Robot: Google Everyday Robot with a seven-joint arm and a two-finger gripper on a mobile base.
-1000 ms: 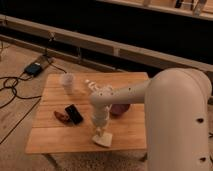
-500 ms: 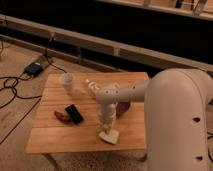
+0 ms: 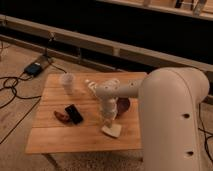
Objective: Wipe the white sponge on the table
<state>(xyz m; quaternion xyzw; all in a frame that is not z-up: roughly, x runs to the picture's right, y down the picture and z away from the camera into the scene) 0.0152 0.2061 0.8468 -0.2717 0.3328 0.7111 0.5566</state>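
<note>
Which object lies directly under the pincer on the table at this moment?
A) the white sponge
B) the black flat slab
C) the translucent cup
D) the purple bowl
A. The pincer points down onto the white sponge near the table's front edge, while the black slab, the translucent cup and the purple bowl lie elsewhere.

gripper (image 3: 109, 123) presses white sponge (image 3: 112, 131) on table (image 3: 60, 137).
</note>
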